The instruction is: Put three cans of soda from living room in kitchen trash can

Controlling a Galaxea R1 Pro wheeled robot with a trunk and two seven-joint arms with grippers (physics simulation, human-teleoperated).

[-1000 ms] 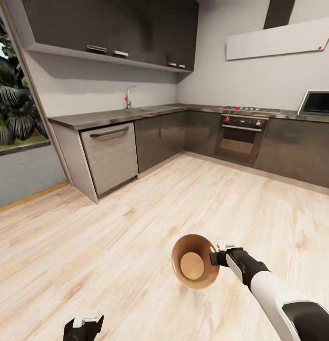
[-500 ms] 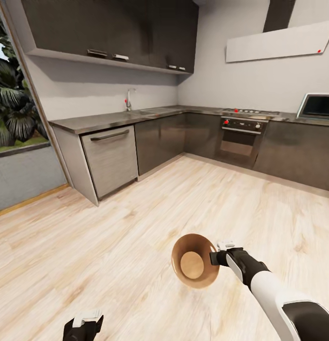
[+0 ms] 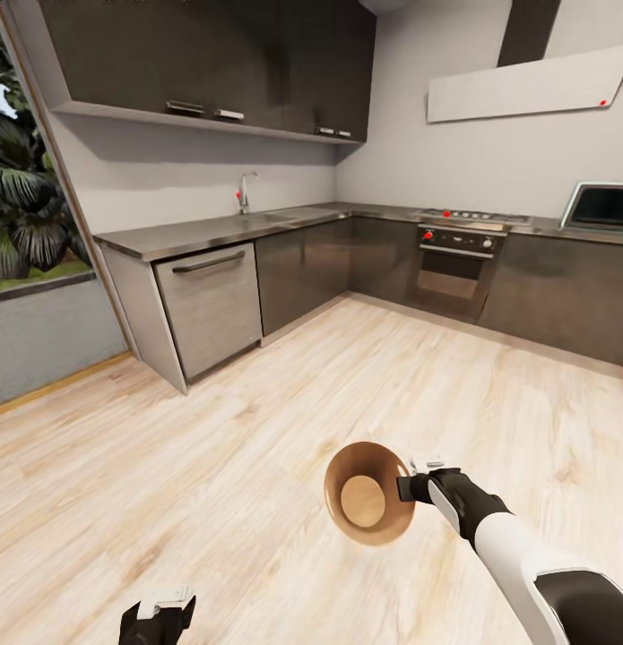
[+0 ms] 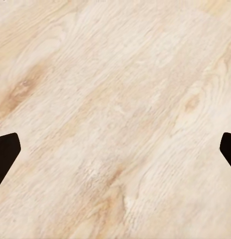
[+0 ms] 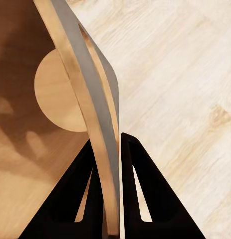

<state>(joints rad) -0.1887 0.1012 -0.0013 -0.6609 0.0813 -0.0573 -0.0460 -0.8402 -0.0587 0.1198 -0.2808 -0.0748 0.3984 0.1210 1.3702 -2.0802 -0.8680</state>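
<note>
Kitchen cabinets (image 3: 302, 260) and oven (image 3: 454, 264) drift slightly down but no nearer as the view rolls on, arms unmoved, so we're just carrying: right gripper (image 5: 111, 144) clamped on the rim of the empty bin (image 3: 365, 493), tilted above the floor (image 3: 257, 430), left gripper (image 4: 115, 149) wide open, holding nothing.

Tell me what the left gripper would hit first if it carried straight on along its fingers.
Most likely the pale wood floor: the left wrist view looks past the left gripper, fingers wide apart and empty, onto bare planks with nothing between. How far off the floor lies is unclear.
</note>
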